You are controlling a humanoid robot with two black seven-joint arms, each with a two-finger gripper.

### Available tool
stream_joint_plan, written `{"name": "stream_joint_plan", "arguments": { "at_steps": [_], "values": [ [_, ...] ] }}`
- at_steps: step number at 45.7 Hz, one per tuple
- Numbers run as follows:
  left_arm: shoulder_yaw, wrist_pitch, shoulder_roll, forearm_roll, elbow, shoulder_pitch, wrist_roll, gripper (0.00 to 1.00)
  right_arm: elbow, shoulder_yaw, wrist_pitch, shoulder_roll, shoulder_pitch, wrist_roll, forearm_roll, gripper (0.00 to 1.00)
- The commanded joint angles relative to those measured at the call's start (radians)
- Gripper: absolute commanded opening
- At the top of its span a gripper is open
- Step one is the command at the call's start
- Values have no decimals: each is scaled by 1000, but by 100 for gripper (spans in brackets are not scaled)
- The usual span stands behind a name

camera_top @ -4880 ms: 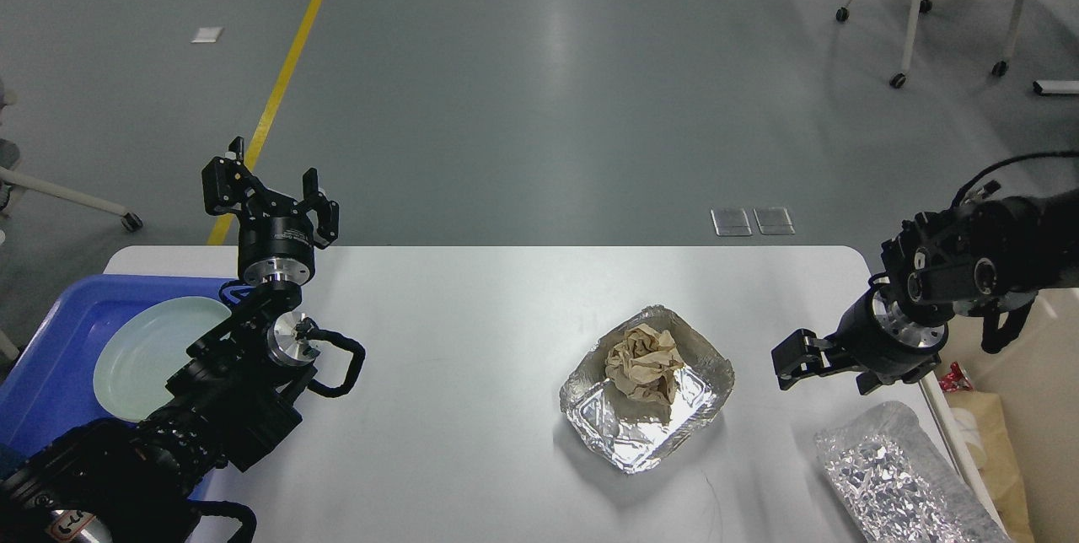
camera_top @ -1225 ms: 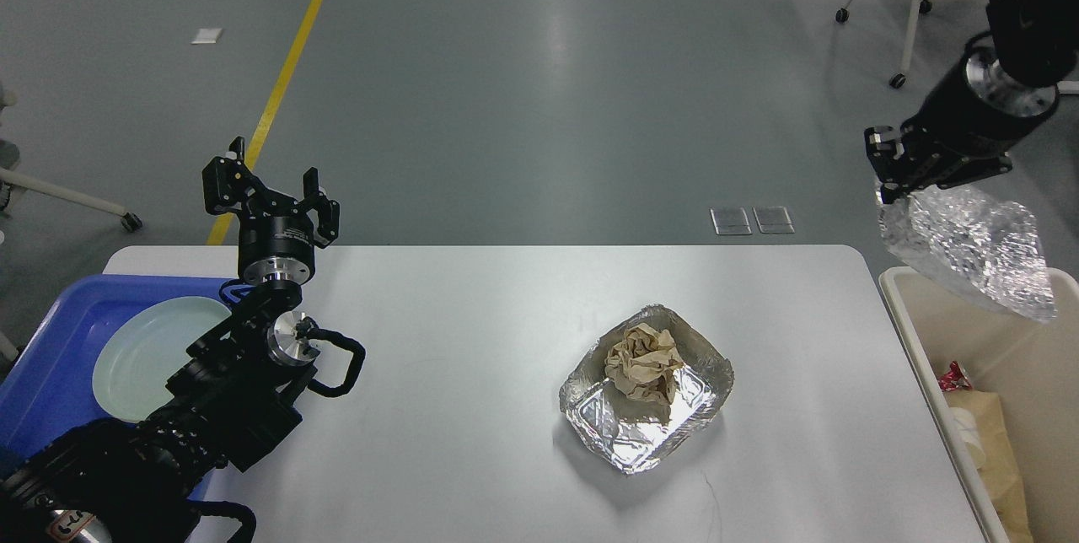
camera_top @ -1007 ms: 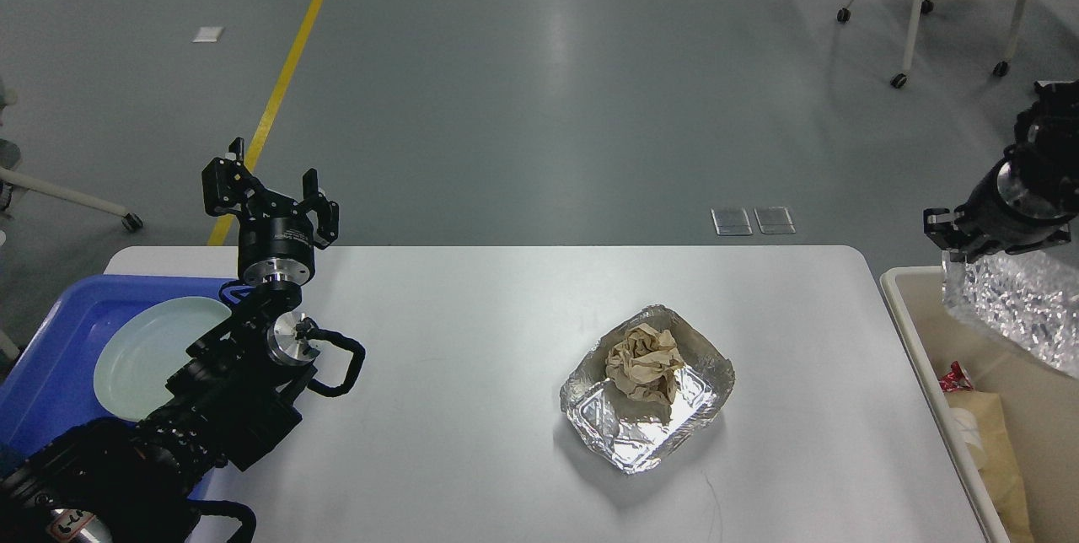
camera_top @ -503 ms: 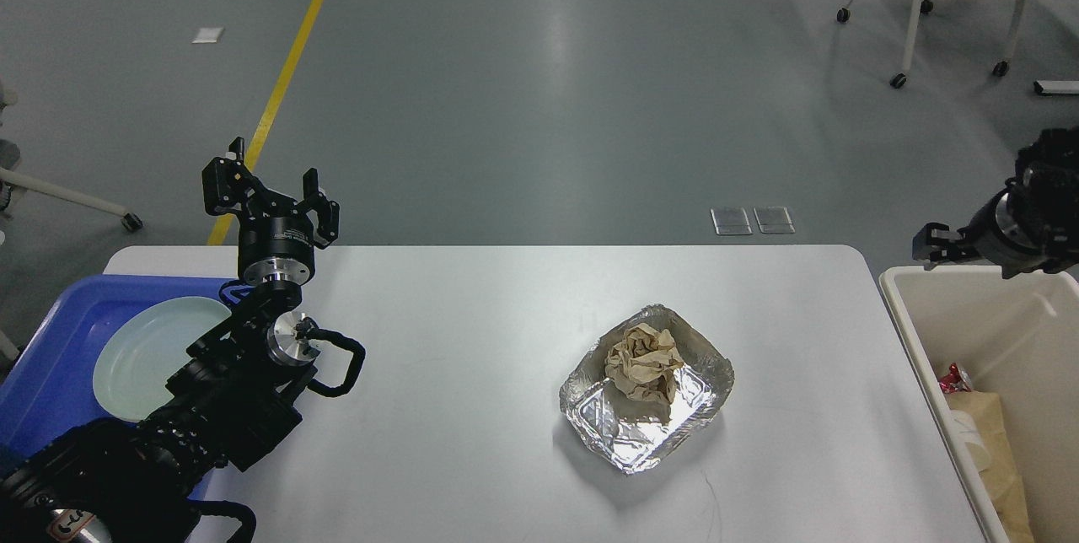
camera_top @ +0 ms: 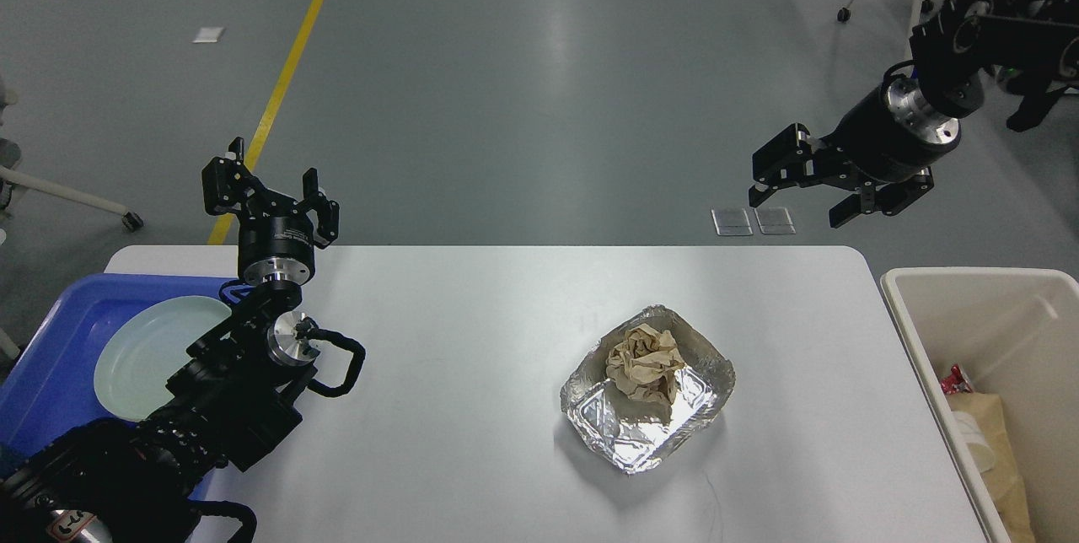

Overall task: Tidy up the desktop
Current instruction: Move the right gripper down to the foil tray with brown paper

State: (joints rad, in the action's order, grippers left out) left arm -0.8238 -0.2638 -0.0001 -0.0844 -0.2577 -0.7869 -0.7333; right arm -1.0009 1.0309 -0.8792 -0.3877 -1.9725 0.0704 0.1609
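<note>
Both jaws are held open, empty | right gripper raised clear above desktop | foil tray with paper ball not yet binned

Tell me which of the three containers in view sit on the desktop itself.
The foil tray, holding a crumpled brown paper ball, sits on the desktop. The blue tray also lies on its left end; the cream bin stands beyond its right edge.

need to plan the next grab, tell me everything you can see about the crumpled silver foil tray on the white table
The crumpled silver foil tray is a shallow, roughly rectangular container of shiny wrinkled foil with a bent, uneven rim. It sits flat, turned at an angle, right of centre on the white desktop. A crumpled brown paper ball rests inside it. Neither gripper touches it.
</note>
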Motion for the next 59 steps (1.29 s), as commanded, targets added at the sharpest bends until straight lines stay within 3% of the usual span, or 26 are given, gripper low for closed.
{"name": "stream_joint_plan", "arguments": {
  "at_steps": [1,11,19,46,59],
  "values": [
    [0,0,0,0,0,0,0,100,-162,-15,-21,3,-163,0,-27,100],
    [0,0,0,0,0,0,0,100,-344,-58,-58,10,-353,2,-66,100],
    [0,0,0,0,0,0,0,100,-349,-58,-46,69,-365,0,-80,100],
    [0,0,0,0,0,0,0,100,91,1,54,176,227,-3,-26,100],
    [0,0,0,0,0,0,0,100,235,8,227,245,445,2,64,100]
  ]
}}
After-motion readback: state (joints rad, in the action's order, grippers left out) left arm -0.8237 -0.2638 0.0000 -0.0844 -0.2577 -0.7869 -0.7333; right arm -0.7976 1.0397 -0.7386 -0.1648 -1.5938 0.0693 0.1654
